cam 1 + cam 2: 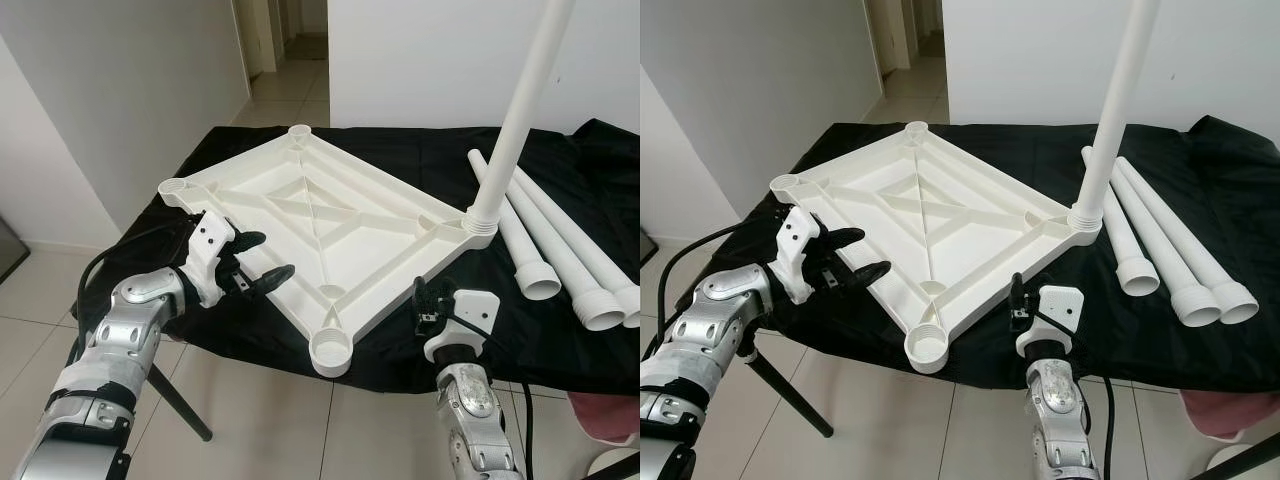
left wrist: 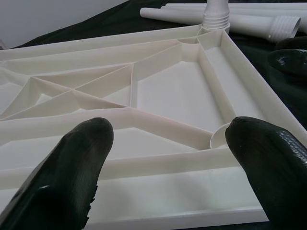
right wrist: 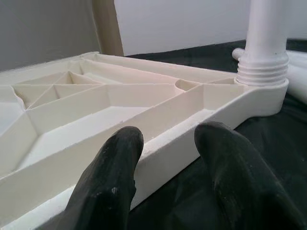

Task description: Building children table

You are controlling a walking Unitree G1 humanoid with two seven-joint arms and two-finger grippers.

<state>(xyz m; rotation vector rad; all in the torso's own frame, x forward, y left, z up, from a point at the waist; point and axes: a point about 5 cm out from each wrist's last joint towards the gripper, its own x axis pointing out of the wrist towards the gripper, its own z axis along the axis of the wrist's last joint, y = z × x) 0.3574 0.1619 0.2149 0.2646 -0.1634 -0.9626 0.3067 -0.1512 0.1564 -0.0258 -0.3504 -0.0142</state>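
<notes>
The white plastic tabletop (image 1: 300, 215) lies upside down on the black-covered table, its ribs facing up. One white leg (image 1: 515, 120) stands upright, screwed into the right corner socket. The front corner socket (image 1: 333, 350) holds nothing. Three loose white legs (image 1: 560, 250) lie side by side to the right. My left gripper (image 1: 273, 254) is open at the tabletop's left front edge, both fingers over the rim, nothing held. My right gripper (image 1: 432, 298) is open just short of the right front edge; in the right wrist view its fingers (image 3: 108, 182) frame that edge without touching it.
The black cloth (image 1: 420, 150) drapes over the table's edges. A black stand leg (image 1: 185, 405) slants to the tiled floor below my left arm. A hallway (image 1: 290, 60) opens at the back. A pink object (image 1: 605, 415) sits on the floor at lower right.
</notes>
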